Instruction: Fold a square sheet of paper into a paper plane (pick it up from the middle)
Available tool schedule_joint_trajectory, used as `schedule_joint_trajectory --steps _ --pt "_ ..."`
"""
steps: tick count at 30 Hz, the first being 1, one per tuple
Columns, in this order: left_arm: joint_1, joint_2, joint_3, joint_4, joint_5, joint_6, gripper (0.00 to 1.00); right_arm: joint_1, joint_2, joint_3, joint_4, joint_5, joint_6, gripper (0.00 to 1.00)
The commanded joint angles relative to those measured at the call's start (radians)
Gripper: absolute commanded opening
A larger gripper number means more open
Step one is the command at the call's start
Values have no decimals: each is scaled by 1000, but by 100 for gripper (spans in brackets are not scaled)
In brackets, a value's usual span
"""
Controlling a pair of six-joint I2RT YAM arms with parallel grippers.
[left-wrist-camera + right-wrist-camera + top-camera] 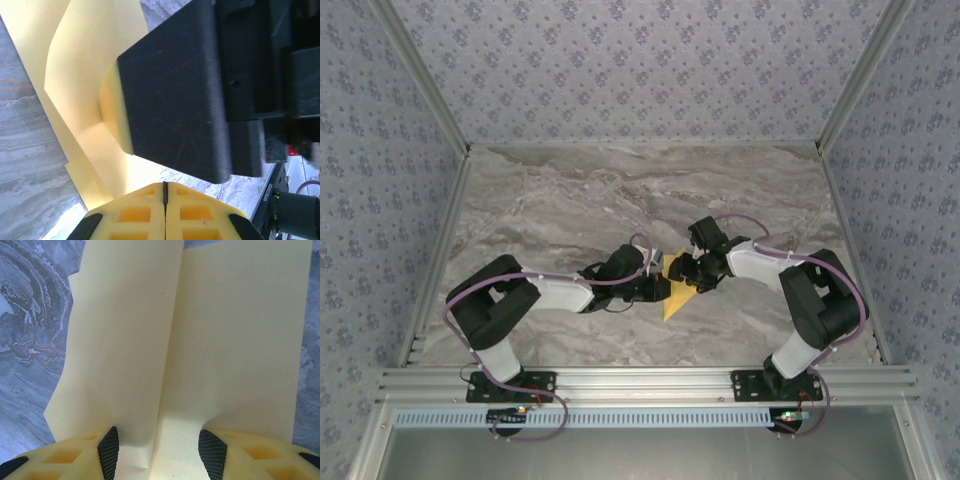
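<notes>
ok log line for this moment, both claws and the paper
stage: mid-fold | paper: creased, part folded | left claw: shut, at paper edge | right claw: open, straddling the crease

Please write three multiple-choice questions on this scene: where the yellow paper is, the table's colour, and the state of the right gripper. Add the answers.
1. Where is the square sheet of paper?
A. far left corner. B. near the middle of the table. C. inside a box.
2. What colour is the table?
A. grey marble. B. green. C. plain white.
3. How do the right gripper's fingers stand?
A. pressed together. B. clamped on a pen. C. apart, paper between them.
Answers: 1 B, the top view shows it mid-table; 2 A, veined grey surface; 3 C, the right wrist view shows the gap.
</notes>
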Motion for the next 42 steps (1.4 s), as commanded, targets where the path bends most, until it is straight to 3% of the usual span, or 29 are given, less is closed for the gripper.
schedule_joint_trajectory --steps 1,23,42 --pt "3 33 13 -2 8 10 6 -4 99 -63 -86 121 8 55" --pt "2 75 35 -66 -36 13 4 2 124 -60 -111 168 1 49" --pt "4 63 39 -58 -29 15 9 7 135 -61 -128 210 11 41"
